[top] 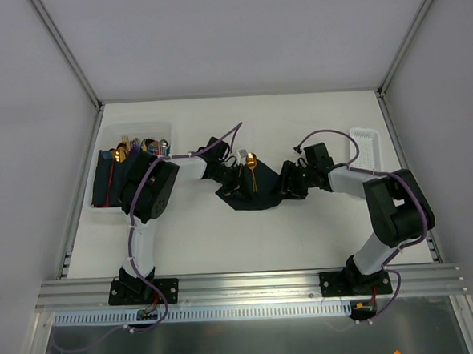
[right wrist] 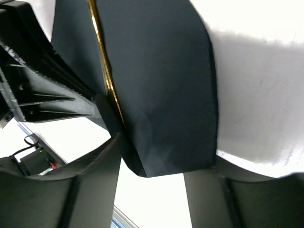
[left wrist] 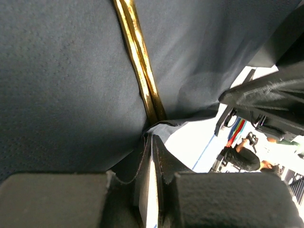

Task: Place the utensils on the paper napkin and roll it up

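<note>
The paper napkin [top: 250, 196] lies dark and partly folded at the table's centre. Gold utensils [top: 252, 170] rest on it, their heads pointing away from the arms. In the left wrist view two gold handles [left wrist: 142, 71] run down the napkin [left wrist: 61, 85] to my left gripper [left wrist: 153, 138], which is shut on the napkin's edge. My right gripper [right wrist: 156, 161] is open on the napkin's right side, with a folded corner of the napkin [right wrist: 161, 85] between its fingers. A gold handle [right wrist: 102, 61] shows along the fold.
A white bin [top: 137, 125] at the left back holds more cutlery and dark napkins. A small white tray [top: 365, 147] sits at the right back. My two grippers are close together over the napkin, with the left one [right wrist: 38, 90] seen from the right wrist.
</note>
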{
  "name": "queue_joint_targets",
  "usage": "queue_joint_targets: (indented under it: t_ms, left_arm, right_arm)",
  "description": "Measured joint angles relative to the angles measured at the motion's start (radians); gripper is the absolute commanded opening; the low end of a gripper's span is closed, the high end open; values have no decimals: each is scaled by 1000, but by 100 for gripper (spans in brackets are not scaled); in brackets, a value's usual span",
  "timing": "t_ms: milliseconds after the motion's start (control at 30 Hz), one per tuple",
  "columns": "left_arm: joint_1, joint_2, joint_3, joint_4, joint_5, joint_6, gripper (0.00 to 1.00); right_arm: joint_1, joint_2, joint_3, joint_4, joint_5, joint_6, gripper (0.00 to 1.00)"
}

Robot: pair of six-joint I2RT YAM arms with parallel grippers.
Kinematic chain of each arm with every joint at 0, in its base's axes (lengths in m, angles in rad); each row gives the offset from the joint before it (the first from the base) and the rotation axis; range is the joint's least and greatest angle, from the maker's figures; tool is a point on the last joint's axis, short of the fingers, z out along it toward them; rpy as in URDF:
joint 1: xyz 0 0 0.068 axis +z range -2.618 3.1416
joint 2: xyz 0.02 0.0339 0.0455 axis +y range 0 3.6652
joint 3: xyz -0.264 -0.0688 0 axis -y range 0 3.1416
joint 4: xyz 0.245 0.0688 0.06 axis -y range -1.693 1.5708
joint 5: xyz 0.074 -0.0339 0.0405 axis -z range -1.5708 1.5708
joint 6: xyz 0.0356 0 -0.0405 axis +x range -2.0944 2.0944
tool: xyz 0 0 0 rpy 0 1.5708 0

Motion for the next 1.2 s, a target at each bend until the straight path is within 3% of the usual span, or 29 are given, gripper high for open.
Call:
queue_joint_targets:
  t_ms: [233, 533, 733, 1200]
  left_arm:
    - [0, -2, -4, 6, 19, 1, 7]
    - [-22, -43, -24, 9, 42, 1, 8]
    - [-60, -60, -23, 24, 47, 0, 9]
    - [-95, -60, 5, 35, -20, -26, 12]
  right_arm:
    - [-1, 19, 2, -10, 24, 17, 30]
    - [-1, 37, 2, -11, 32, 55, 14]
    - [-1, 39, 2, -12, 34, 68, 7]
    - [-1, 41, 0, -11, 32, 82, 8]
